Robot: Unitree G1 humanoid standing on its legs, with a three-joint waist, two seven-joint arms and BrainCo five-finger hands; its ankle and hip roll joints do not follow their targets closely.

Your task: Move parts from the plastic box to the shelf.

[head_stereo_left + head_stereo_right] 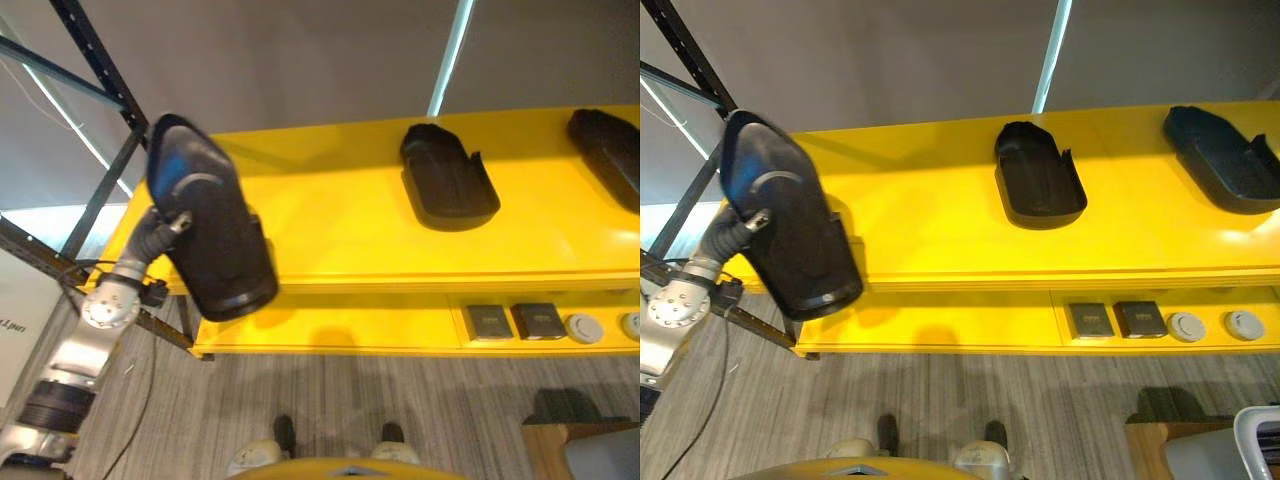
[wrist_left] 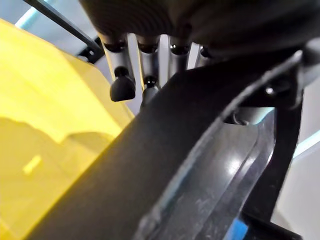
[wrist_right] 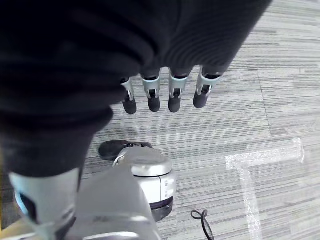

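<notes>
Three black parts: two (image 1: 1040, 185) (image 1: 1225, 160) on shelf (image 1: 940, 240), one (image 1: 790, 225) in left hand (image 2: 150, 70).

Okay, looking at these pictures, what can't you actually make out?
- Left hand: its grip on the held black part is hidden behind the part in both eye views and the wrist view.
- Far-right part: cut off by the left eye view's edge.
- Small items on the lower shelf: too small to identify.
- Right hand hangs over the floor.
</notes>
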